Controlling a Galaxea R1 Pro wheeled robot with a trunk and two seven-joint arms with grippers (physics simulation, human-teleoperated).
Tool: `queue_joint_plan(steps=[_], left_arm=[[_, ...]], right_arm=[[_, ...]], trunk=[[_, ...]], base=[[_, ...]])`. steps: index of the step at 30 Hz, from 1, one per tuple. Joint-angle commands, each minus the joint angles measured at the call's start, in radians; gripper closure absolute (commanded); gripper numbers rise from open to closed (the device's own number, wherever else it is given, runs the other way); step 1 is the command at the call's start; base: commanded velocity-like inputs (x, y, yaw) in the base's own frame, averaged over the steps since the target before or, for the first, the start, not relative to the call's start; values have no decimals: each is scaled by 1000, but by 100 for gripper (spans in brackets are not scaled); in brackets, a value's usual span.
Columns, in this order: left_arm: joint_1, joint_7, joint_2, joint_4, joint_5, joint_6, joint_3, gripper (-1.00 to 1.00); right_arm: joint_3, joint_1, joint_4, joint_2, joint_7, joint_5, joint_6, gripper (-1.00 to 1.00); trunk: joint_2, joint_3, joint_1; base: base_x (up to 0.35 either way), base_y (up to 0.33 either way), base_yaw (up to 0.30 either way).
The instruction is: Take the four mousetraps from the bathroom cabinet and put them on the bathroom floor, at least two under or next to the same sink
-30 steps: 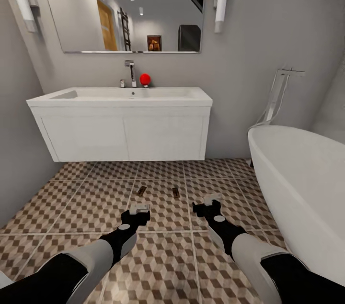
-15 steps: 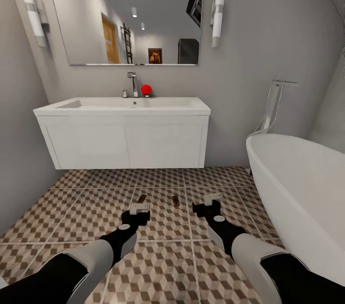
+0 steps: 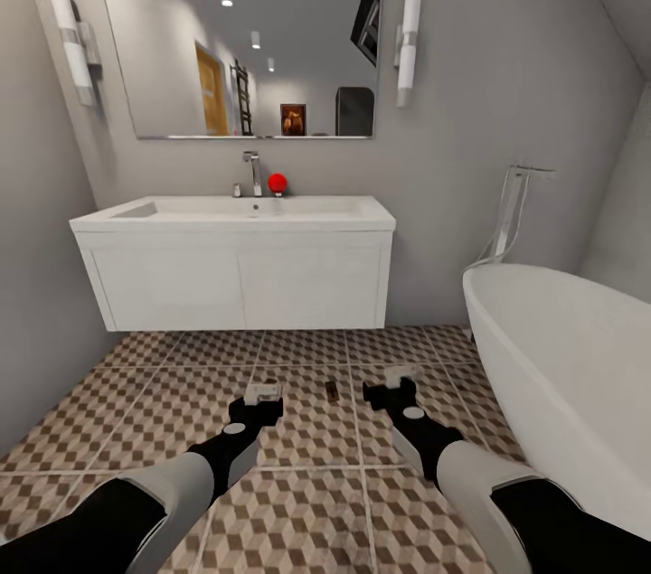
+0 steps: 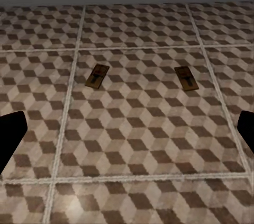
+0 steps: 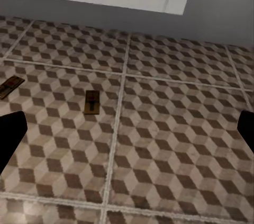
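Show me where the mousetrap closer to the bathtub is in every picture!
Head view: mousetrap low in the middle, on the floor.
Left wrist view: it shares a tile with its twin.
Right wrist view: it lies mid-tile; the twin sits at the picture's edge.
Shared landmark: the pale grout line beside it.

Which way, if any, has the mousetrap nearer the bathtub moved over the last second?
No. The mousetrap lies at the same spot against the grout lines of the bathroom floor; the camera shifted instead.
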Motion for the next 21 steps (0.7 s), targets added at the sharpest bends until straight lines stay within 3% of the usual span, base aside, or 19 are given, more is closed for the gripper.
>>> queue_joint_plan(steps=[1, 9, 21], left_arm=[[0, 4, 0, 1, 10, -3, -9, -100], [0, 4, 0, 1, 32, -3, -9, -100], [0, 3, 0, 1, 37, -3, -9, -100]], right_arm=[[7, -1, 1, 0, -6, 1, -2, -100], [7, -1, 1, 1, -6, 1, -2, -100], [7, -1, 1, 1, -6, 2, -2, -100]], trunk=[[7, 2, -4], [63, 27, -35], [147, 65, -81]], base=[[0, 0, 0], [0, 0, 0], [0, 0, 0]])
